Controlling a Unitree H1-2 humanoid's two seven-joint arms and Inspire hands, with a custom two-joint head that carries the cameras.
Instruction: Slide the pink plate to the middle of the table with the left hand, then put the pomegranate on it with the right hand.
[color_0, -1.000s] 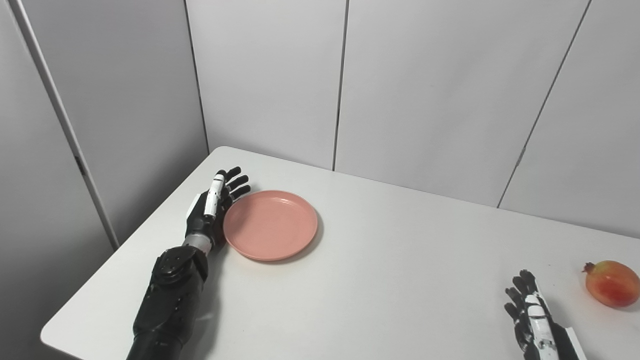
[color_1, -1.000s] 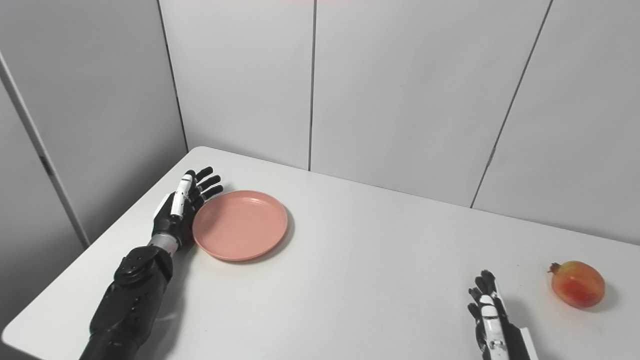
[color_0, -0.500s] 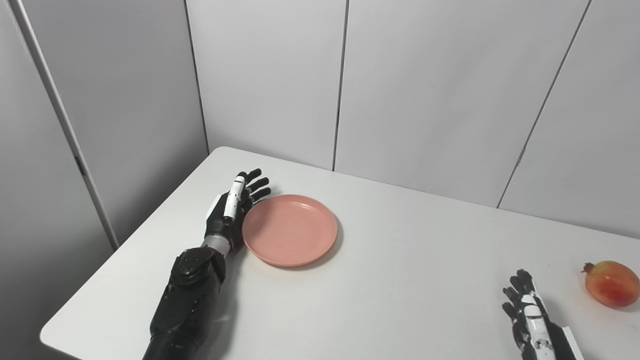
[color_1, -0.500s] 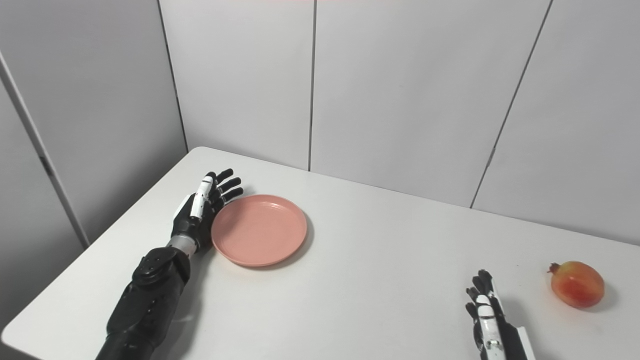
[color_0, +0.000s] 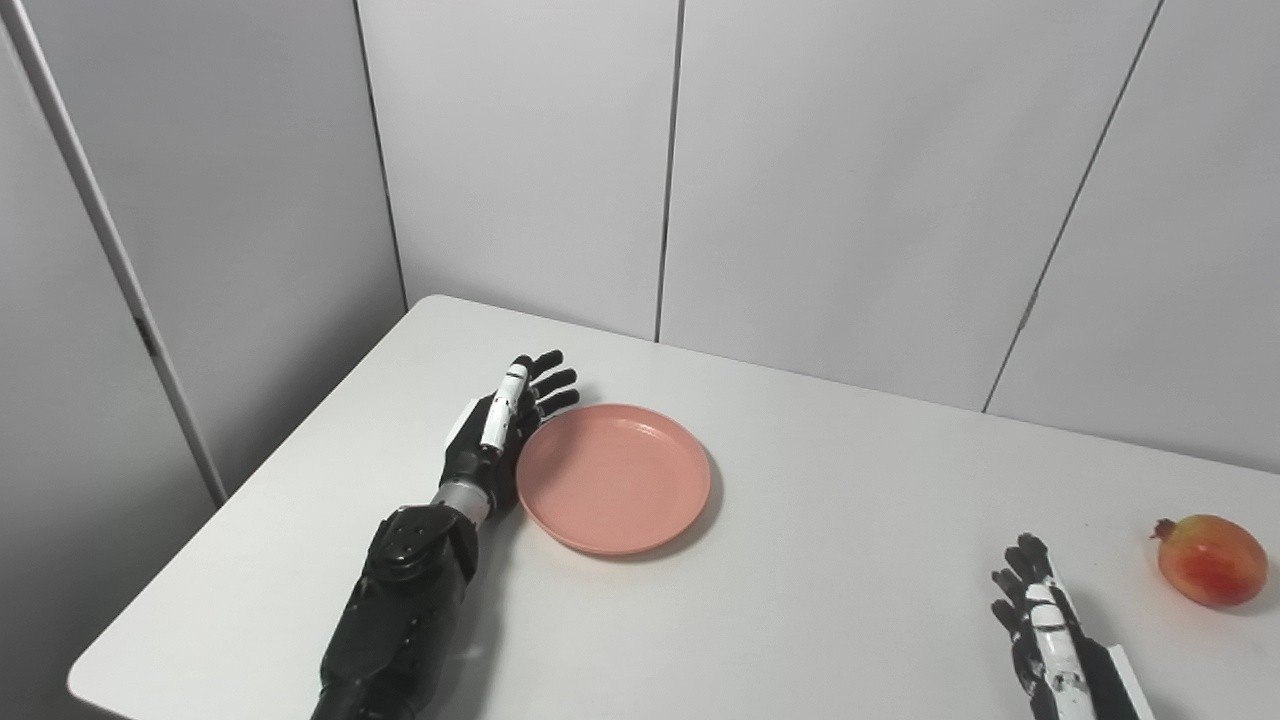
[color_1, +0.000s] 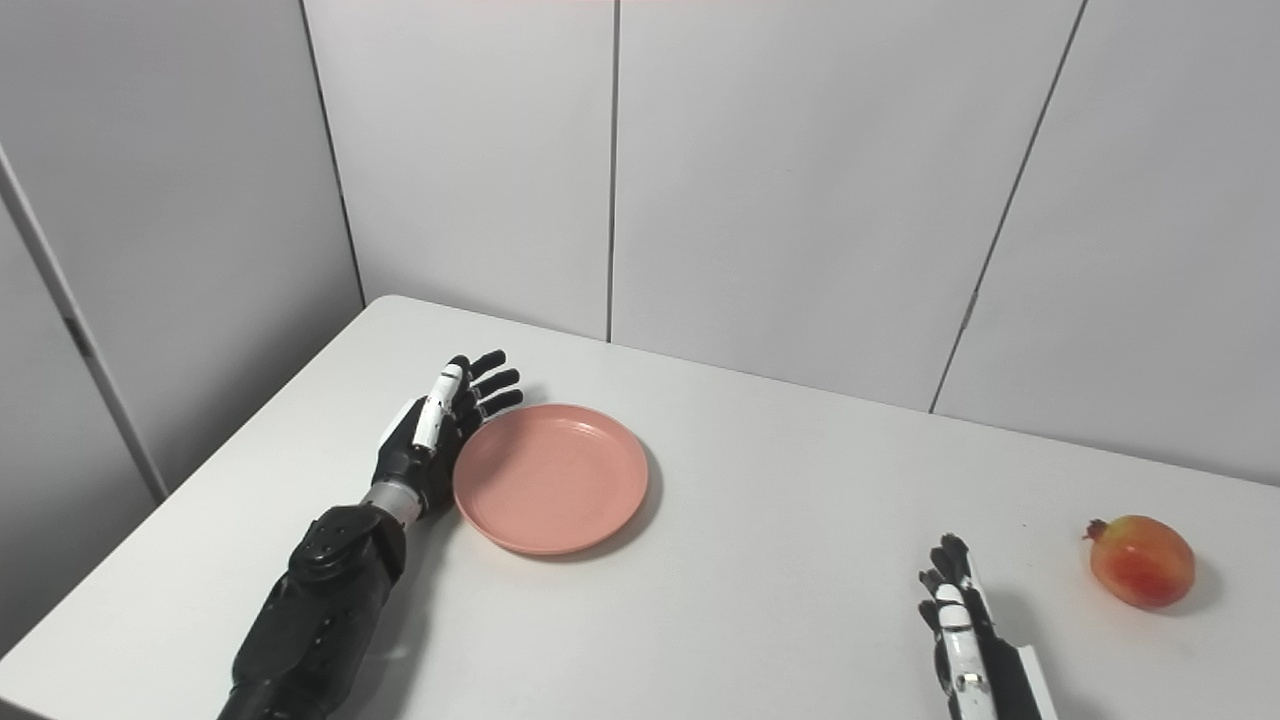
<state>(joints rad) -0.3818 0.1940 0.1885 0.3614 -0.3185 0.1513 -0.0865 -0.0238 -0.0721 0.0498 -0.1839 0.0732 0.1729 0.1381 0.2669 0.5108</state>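
- Table (color_0: 800, 620): one, white. The task's things rest on it well apart, so both steps remain undone.
- Pink plate (color_0: 613, 477): one, empty, lying left of the table's middle. Risk: a push against one side of the rim may spin it or let it slip past the fingers.
- Left hand (color_0: 492, 440): one, fingers spread and straight, edge-on against the plate's left rim, gripping nothing.
- Right hand (color_1: 958, 630): one, fingers apart, empty, resting near the front edge.
- Pomegranate (color_1: 1142, 560): one, at far right, beside that hand but apart. Risk: being round, it may roll if nudged.
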